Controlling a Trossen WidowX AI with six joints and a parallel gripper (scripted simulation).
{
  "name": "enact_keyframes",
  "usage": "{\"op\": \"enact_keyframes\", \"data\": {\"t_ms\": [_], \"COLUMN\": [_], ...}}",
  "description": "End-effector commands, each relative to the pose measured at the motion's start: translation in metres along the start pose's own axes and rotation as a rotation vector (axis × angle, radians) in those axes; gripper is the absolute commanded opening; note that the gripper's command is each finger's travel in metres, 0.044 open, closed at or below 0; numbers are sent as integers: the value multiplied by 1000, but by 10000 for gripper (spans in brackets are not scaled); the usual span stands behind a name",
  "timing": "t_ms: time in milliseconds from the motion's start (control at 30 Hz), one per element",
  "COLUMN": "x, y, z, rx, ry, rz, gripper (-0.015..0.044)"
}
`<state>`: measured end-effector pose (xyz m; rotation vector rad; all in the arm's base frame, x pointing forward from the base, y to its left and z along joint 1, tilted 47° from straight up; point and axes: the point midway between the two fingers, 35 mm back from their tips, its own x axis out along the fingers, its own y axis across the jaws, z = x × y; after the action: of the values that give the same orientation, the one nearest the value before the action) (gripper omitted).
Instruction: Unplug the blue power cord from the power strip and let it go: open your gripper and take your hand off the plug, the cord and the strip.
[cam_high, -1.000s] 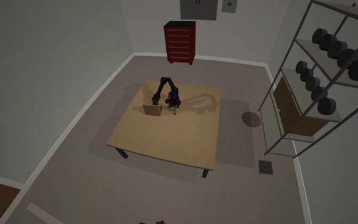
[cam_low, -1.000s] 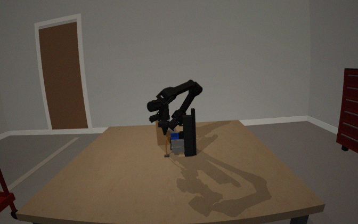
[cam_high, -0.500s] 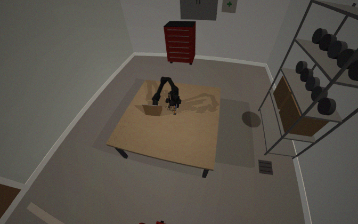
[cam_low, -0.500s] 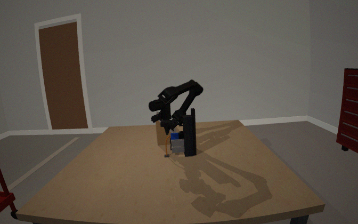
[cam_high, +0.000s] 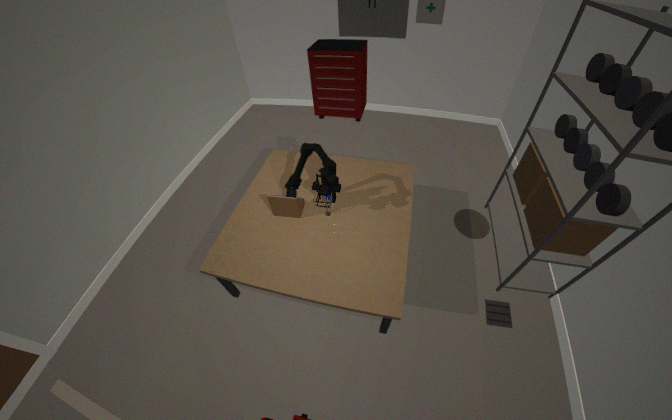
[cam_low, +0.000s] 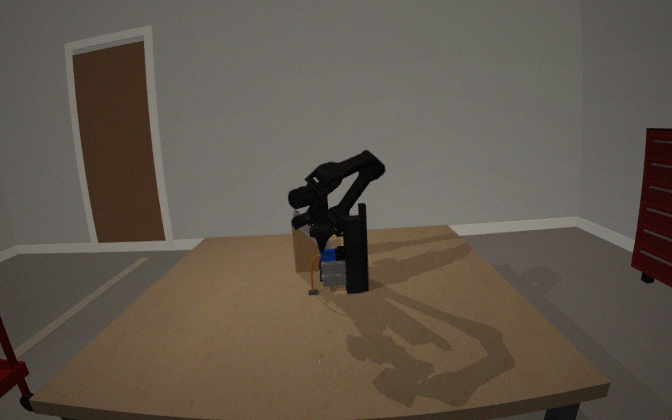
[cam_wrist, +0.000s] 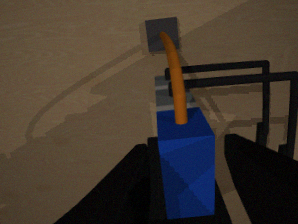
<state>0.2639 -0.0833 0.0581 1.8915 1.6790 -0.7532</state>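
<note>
The blue plug (cam_wrist: 186, 163) (cam_low: 328, 255) (cam_high: 328, 198) sits upright in the grey power strip (cam_low: 333, 274) (cam_wrist: 164, 94) near the middle of the table (cam_high: 310, 260) (cam_low: 225, 325). An orange cord (cam_wrist: 174, 76) (cam_low: 313, 272) arcs from the plug's top down to a small grey block (cam_wrist: 162, 31) (cam_low: 313, 292) on the table. My gripper (cam_wrist: 186, 148) (cam_low: 321, 247) (cam_high: 326, 192) points down over the plug, one finger on each side. The fingers are part open, with a thin gap showing beside the plug in the wrist view.
A black upright stand (cam_low: 356, 250) is right beside the strip, and its black frame (cam_wrist: 226, 72) shows in the wrist view. A brown panel (cam_high: 286, 206) (cam_low: 302, 250) stands just behind. A red tool chest (cam_high: 337, 77) and a shelf rack (cam_high: 575, 200) stand off the table.
</note>
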Motion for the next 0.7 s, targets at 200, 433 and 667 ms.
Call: {"op": "enact_keyframes", "data": {"t_ms": [200,433,667], "x": [3,12,11], "y": [-1,-1,0], "z": [-8,-9,-8], "rx": [5,5,0], "ry": [8,8,2], "rz": [-1,-1,-2], "gripper": [160,160,81]}}
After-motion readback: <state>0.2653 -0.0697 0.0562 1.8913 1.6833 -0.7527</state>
